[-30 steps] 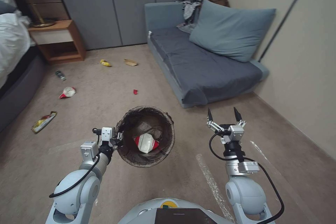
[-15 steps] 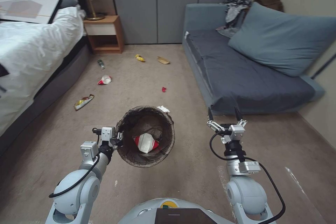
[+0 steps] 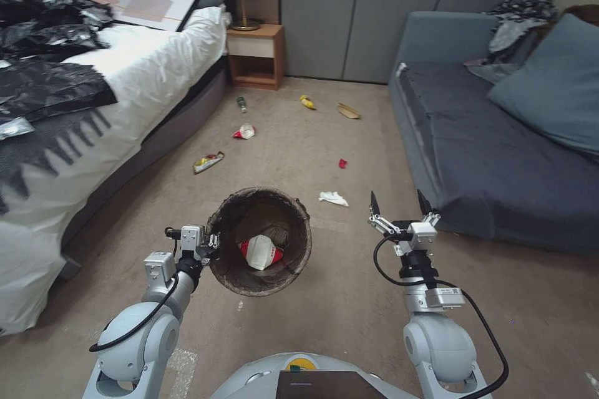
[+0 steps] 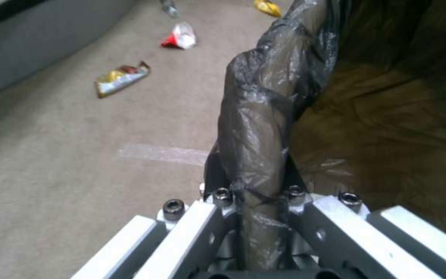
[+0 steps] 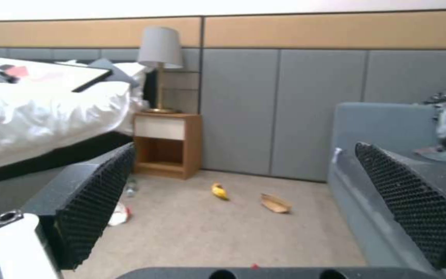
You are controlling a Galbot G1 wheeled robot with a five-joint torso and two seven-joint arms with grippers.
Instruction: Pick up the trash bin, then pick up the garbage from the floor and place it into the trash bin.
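The round plastic trash bin (image 3: 259, 240), lined with a dark bag, hangs off the carpet, its rim clamped by the left gripper (image 3: 209, 242). The right gripper (image 3: 399, 204), fingers apart, should descend squarely onto the nearby white tissue wad (image 3: 333, 199).

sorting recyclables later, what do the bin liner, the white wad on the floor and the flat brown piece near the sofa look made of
Bin liner: thin dark plastic film, glossy and wrinkled, clamped on the trash bin rim by the left gripper.
White wad: likely tissue, matte and crumpled.
Flat brown piece: probably kraft paper, dull and creased.
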